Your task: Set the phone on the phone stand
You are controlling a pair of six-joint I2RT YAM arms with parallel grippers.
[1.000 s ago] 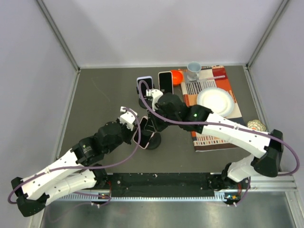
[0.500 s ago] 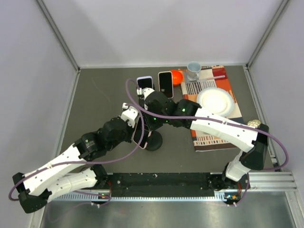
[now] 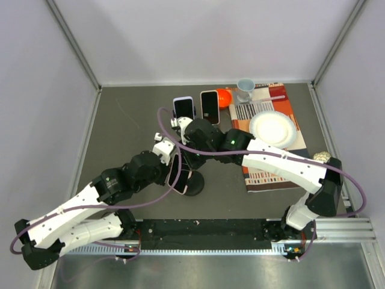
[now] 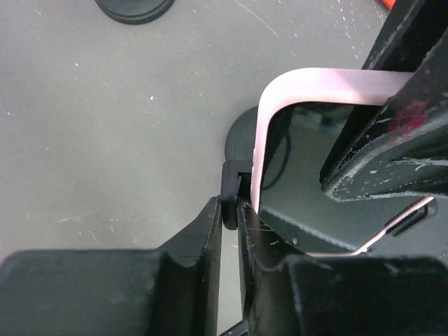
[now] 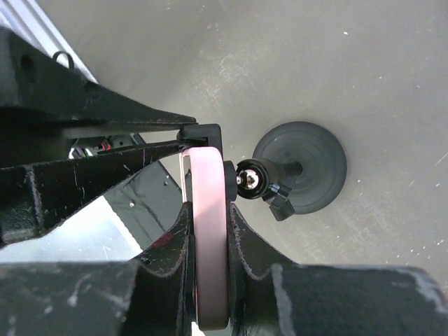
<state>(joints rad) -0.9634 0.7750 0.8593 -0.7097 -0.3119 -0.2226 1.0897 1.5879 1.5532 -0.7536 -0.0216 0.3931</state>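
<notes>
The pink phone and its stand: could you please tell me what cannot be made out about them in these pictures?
Top external: the left arm and right arm cover the cradle of the phone stand, so the pink phone's seating is hidden.
Left wrist: the right end effector hides much of the phone's screen.
Left wrist: unclear whether the left end effector pinches the stand's clip.

The right hand (image 5: 208,218) clamps the pink phone (image 5: 206,178) against the stand (image 5: 308,168).

Soft, even light from above; faint shadows on the table (image 3: 132,120). In the wrist views the near fingers (image 4: 105,287) blur and in the left one the dark phone (image 5: 210,231) screen shows reflections.
</notes>
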